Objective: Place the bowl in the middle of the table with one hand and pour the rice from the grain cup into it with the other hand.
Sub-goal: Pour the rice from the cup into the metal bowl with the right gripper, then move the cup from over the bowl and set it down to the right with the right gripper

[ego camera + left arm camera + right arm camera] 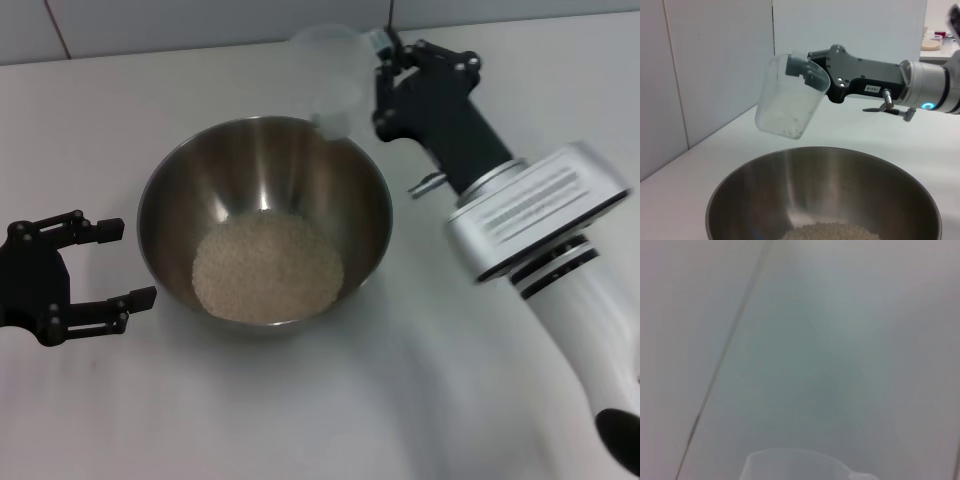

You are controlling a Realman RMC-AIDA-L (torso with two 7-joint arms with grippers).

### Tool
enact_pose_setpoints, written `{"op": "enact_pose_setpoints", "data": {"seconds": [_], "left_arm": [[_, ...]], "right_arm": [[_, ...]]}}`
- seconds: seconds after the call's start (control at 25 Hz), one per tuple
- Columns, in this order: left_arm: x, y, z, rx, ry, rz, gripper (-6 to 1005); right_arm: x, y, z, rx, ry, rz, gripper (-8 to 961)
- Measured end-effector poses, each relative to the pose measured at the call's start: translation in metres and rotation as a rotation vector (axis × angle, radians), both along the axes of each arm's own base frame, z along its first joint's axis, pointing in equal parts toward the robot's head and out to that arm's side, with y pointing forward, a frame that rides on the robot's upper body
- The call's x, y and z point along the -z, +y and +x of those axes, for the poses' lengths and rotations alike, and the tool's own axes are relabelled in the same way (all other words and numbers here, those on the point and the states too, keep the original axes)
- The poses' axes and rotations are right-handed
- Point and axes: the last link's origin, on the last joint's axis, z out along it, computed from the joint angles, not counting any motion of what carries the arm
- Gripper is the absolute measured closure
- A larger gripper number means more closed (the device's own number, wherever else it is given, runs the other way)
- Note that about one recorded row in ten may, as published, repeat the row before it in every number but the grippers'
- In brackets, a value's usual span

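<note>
The steel bowl (175, 200) stands in the middle of the white table (330, 400) with a heap of rice (268, 266) in its bottom. My right gripper (385, 75) is shut on the handle of the grain cup (330, 75) and holds it tilted in the air over the bowl's far rim. In the left wrist view the grain cup (787, 102) looks nearly empty above the bowl (765, 175), held by the right gripper (805, 70). My left gripper (125, 262) is open and empty, just left of the bowl. The cup's rim (795, 465) shows in the right wrist view.
A white wall (200, 20) rises behind the table's far edge. In the left wrist view a few small containers (935, 42) stand on a surface far off in the background.
</note>
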Motion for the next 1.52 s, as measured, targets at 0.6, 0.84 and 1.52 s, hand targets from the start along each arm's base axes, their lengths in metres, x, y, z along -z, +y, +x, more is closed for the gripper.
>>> {"op": "enact_pose_setpoints", "data": {"seconds": [0.6,0.84,1.52], "left_arm": [[0.002,0.001,0.002,0.009,-0.004,0.000,169],[0.002,0.001,0.002,0.011,-0.003,0.000,169],[0.003,0.001,0.002,0.010,-0.006,-0.002,169]], "right_arm": [[-0.034,0.016,0.074,0.230,0.084,0.012,922],[-0.020,0.015,0.076,0.245,0.039,-0.066,921],[-0.003,0.027,0.078,0.315,-0.038,-0.184,918]]}}
